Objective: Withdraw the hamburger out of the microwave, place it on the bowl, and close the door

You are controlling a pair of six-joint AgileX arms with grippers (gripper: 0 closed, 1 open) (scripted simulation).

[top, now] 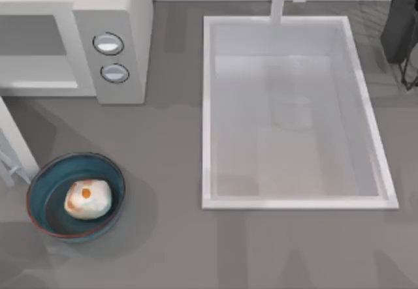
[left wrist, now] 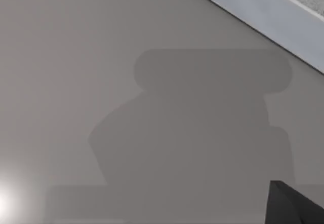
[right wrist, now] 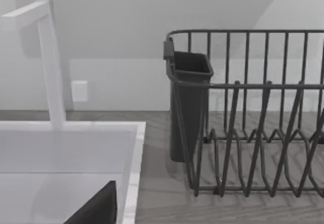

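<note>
We see soft, even, diffuse light over the matte grey counter (top: pixel 170 171) from above. The round teal-blue bowl (top: pixel 49 184) casts a faint shadow toward the right. In the left wrist view, a broad blurred shadow darkens the counter, and a bright glare spot sits at one corner. Edges look slightly soft throughout.

Hamburger (top: pixel 89 199) in teal bowl (top: pixel 46 191), front-left; microwave (top: pixel 117 15) door (top: pixel 14 142) open.
</note>
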